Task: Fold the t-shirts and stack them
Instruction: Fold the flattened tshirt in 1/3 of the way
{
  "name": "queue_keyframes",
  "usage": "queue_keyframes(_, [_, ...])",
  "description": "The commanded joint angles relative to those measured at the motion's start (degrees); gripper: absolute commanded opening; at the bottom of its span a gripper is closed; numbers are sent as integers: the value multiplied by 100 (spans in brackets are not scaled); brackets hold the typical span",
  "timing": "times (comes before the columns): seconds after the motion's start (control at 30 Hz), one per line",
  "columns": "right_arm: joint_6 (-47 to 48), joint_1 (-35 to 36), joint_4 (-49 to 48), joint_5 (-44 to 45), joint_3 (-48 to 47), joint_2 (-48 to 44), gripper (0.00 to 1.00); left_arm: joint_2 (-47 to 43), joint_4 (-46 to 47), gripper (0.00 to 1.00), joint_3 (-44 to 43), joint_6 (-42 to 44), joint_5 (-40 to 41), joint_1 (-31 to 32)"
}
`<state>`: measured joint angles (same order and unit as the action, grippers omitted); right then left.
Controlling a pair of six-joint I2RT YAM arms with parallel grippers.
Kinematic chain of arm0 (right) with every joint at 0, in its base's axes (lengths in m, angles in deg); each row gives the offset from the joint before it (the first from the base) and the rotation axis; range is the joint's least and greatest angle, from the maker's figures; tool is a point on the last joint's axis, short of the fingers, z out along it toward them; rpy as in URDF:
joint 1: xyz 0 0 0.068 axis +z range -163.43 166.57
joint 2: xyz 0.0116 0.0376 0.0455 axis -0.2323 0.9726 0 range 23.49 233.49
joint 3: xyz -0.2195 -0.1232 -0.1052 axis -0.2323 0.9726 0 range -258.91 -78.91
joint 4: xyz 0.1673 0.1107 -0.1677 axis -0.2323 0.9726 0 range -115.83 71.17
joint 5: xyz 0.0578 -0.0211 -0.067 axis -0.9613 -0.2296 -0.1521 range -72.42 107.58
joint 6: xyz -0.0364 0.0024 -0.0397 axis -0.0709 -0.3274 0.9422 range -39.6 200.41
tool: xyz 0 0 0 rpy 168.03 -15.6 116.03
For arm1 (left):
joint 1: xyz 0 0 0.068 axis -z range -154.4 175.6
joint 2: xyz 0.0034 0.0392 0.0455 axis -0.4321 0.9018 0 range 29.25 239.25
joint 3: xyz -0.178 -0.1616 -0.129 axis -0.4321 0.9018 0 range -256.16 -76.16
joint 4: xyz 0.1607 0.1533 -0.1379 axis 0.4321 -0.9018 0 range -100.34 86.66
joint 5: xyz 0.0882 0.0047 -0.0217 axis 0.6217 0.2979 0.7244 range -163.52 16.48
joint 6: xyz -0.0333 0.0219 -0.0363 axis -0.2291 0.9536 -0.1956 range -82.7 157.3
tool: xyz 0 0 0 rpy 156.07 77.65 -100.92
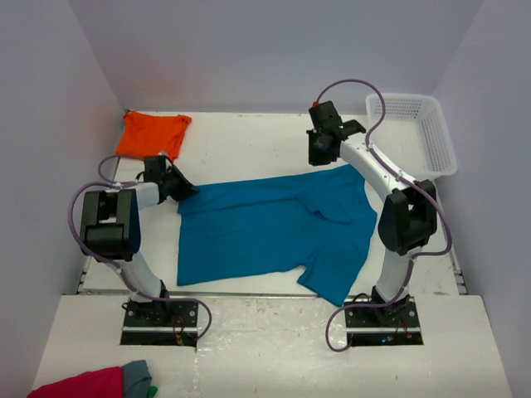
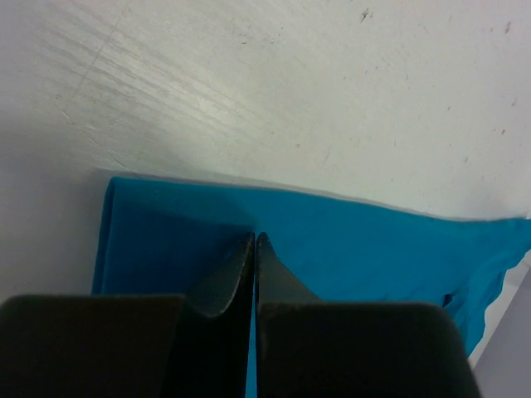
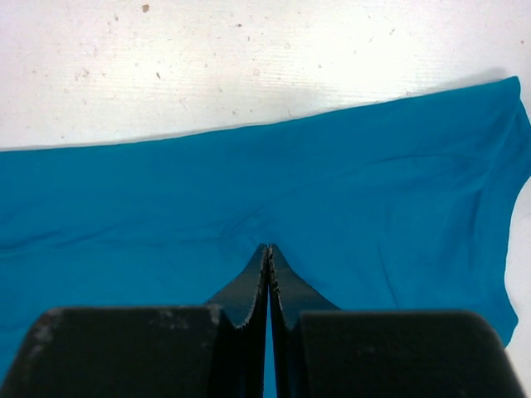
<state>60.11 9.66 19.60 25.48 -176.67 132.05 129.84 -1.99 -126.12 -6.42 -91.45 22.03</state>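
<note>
Pinches teal-blue t-shirt [image 1: 274, 232] with left gripper [image 2: 254, 240]: jaws pressed fully together, tips down in the cloth just short of its far hem, shirt corner a little left of the tips. Not so at right gripper [image 3: 267, 249]: jaws closed tight, tips in the air well above the fabric, cloth running off to both sides. Looks like a thin pinch in the left only; cannot confirm cloth actually caught between the pads.

Lies spread on table [image 1: 249, 141], mostly in front of and between both grippers, rumpled near the sleeve. Leaves orange t-shirt [image 1: 152, 133] folded flat beyond the left gripper, well apart. Has basket [image 1: 423, 133] off to the right of the right gripper.

Risks, as judgement:
- May catch only the top layer, leaving the lower one behind on lift and giving a crooked fold.
- May slip out of so shallow a bite near the hem.
- May skew the fold through uneven lift between the two sides.
- May drag the whole shirt rather than fold it, given a low pull across the table.
</note>
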Motion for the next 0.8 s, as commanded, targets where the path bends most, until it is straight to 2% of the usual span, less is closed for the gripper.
queue_keyframes(0.0, [43, 2, -61, -8, -77, -361, 0, 109, 235, 0, 143, 22, 132, -29])
queue_keyframes(0.47, [61, -15, -113, 150, 275, -291, 0, 575, 164, 0, -40, 171, 220, -451])
queue_keyframes(0.77, [149, -366, 44, -8, -155, -72, 0, 1005, -29, 0, -734, 365, 334, -513])
